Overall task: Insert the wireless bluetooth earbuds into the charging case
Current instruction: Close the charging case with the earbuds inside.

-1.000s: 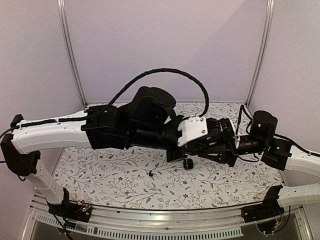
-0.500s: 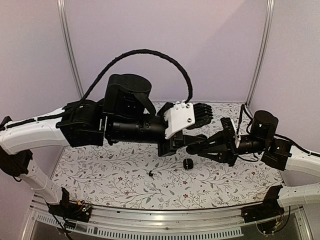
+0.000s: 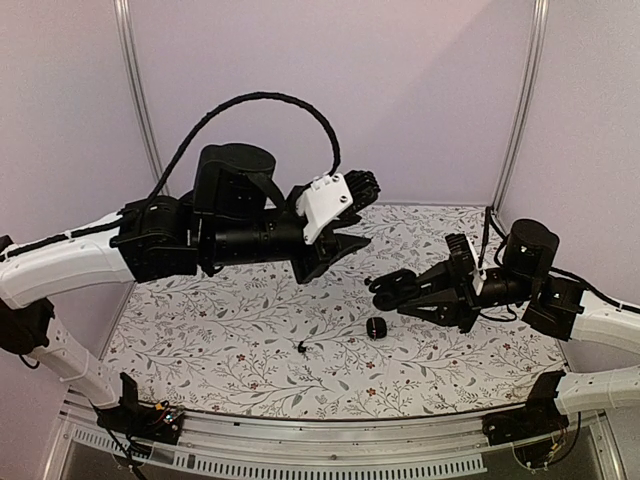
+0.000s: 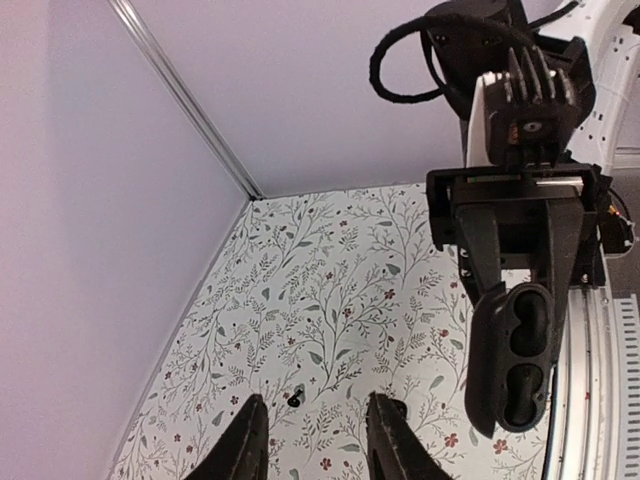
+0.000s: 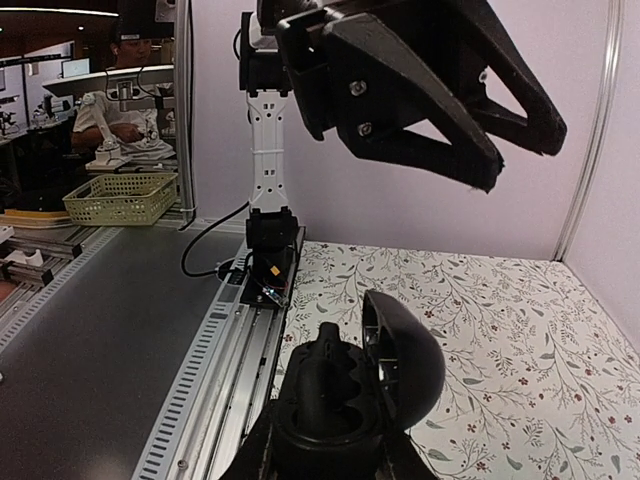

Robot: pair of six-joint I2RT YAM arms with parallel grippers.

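Note:
My right gripper [image 3: 402, 292] is shut on the open black charging case [image 3: 383, 290] and holds it above the flowered cloth, lid hinged back. In the right wrist view the case [image 5: 400, 370] sits between my fingers, and both its wells are empty. My left gripper [image 3: 338, 258] is open and empty, raised up and to the left of the case. A tiny black earbud [image 3: 303, 347] lies on the cloth; in the left wrist view the earbud [image 4: 294, 397] lies far below my open left gripper [image 4: 315, 405], with the case [image 4: 520, 360] to the right.
A rounded black piece [image 3: 376, 328], larger than the earbud, lies on the cloth below the case. The cloth-covered table [image 3: 250, 370] has purple walls behind and at both sides, and a metal rail [image 3: 330, 440] along the near edge.
My left gripper has pulled away from the case, rising and moving back to the left, and now stands open. The right gripper has kept the case almost still.

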